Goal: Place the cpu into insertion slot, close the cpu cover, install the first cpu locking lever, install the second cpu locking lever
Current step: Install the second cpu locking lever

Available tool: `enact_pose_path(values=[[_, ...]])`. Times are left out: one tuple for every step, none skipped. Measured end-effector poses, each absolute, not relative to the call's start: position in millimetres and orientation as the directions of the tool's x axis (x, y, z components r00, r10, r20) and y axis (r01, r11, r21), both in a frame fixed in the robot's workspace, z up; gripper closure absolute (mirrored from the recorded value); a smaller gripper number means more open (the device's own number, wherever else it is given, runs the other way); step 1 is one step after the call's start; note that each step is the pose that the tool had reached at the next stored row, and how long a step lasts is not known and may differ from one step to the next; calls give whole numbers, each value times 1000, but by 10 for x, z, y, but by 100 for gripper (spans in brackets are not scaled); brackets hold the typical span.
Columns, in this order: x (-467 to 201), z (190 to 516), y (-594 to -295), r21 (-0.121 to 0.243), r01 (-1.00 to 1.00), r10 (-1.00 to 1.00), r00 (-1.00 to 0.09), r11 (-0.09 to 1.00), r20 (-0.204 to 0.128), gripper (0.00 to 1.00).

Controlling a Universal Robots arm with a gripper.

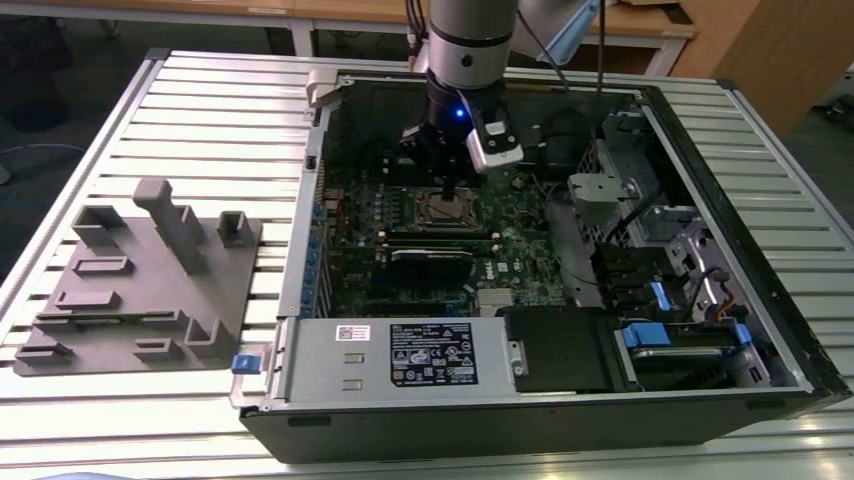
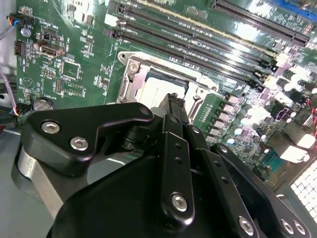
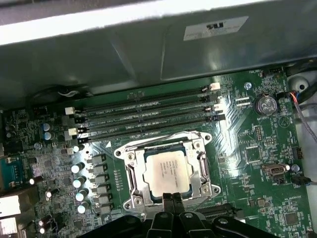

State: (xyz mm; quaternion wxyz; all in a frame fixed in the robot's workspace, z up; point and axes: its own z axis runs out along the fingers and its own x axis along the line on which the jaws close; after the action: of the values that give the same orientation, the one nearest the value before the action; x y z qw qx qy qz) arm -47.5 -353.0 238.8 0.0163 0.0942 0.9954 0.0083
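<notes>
While the cpu [image 3: 167, 171] sat in the insertion slot [image 3: 130, 171] under the cpu cover [image 3: 202, 164], the gripper [image 3: 172, 198], fingers together and empty, hovered at the socket edge; off-centre pressing risked bent pins.

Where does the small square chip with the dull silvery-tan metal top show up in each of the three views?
Exterior view: the small square chip with the silvery-tan metal top sits in the socket on the green motherboard, just below the black gripper.
First wrist view: the chip lies inside the silvery metal frame, just beyond the gripper fingers.
Second wrist view: the chip is partly hidden behind the finger.
Shared landmark: the long black memory slots beside the socket.
</notes>
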Motion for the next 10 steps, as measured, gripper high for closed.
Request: enact_pose_path(values=[[-475,2388,-3542,20,187,188,-982,982,-31,89],[-475,2388,-3555,19,187,188,-982,982,-31,89],[-475,2388,-3569,19,187,188,-982,982,-31,89],[-475,2388,-3583,19,187,188,-982,982,-31,89],[-475,2388,-3597,20,187,188,-982,982,-31,89],[-475,2388,-3607,20,187,188,-982,982,-31,89],[-475,2388,-3618,20,187,188,-982,982,-31,89],[-475,2388,-3629,20,187,188,-982,982,-31,89],[-475,2388,-3636,20,187,188,-982,982,-31,89],[-475,2388,-3643,20,187,188,-982,982,-31,89]])
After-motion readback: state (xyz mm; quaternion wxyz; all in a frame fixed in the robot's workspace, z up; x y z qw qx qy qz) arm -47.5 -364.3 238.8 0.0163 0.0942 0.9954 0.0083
